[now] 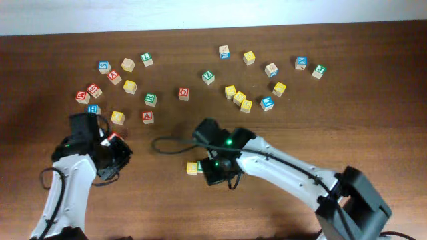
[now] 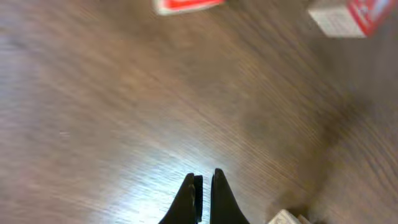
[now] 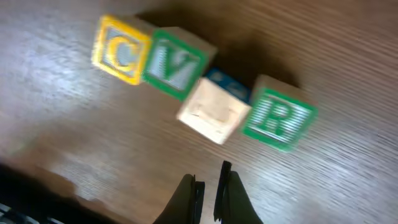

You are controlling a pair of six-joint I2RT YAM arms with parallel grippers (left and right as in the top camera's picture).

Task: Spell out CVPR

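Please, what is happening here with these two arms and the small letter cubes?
Two robot arms are spelling CVPR on a brown wooden table. The right wrist view shows a row: yellow-framed wooden C cube, green V cube, a third cube, green R cube. The third cube sits skewed, showing a plain wood face with blue at its far edge. The right pincer is shut, empty, near it. The left pincer is shut over bare table.
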